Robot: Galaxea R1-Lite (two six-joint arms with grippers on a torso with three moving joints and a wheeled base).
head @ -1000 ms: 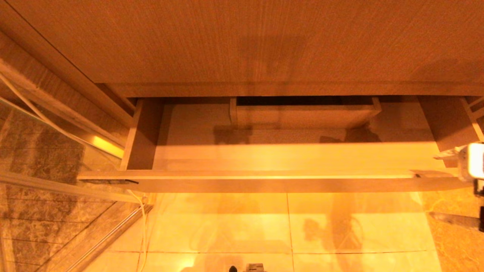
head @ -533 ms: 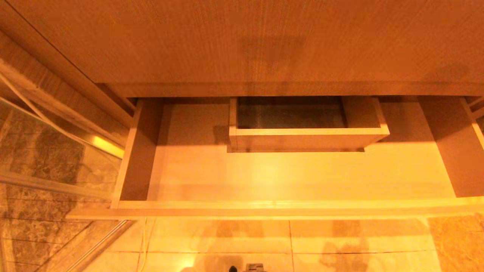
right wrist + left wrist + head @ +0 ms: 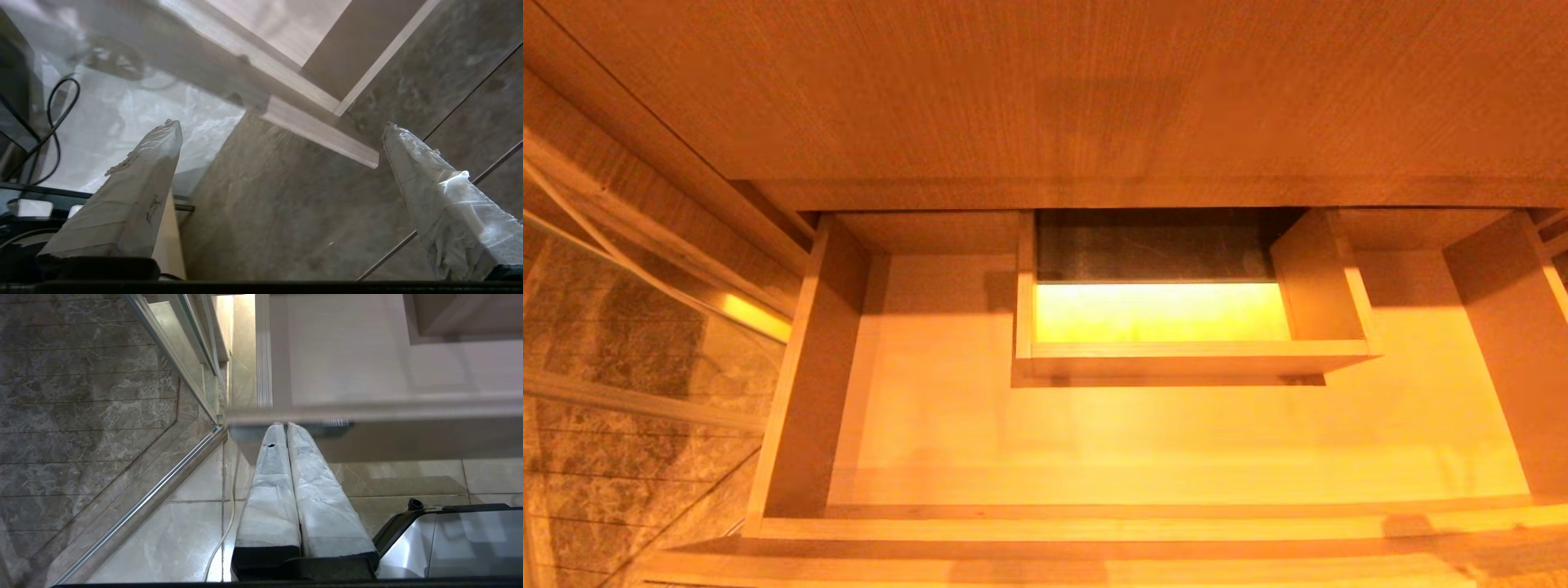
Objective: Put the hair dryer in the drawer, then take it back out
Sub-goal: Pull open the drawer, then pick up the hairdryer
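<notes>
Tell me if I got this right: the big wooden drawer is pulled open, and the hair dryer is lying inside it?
Not quite. The drawer is pulled open, but the head view shows no hair dryer inside it, only the bare floor and the boxed cut-out.

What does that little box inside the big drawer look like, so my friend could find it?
Start at the wide wooden drawer pulled open under the countertop. At the middle of its back stands a small walled box. Unlike the drawer's flat floor around it, it has raised sides and no bottom, showing bright floor through it.
</notes>
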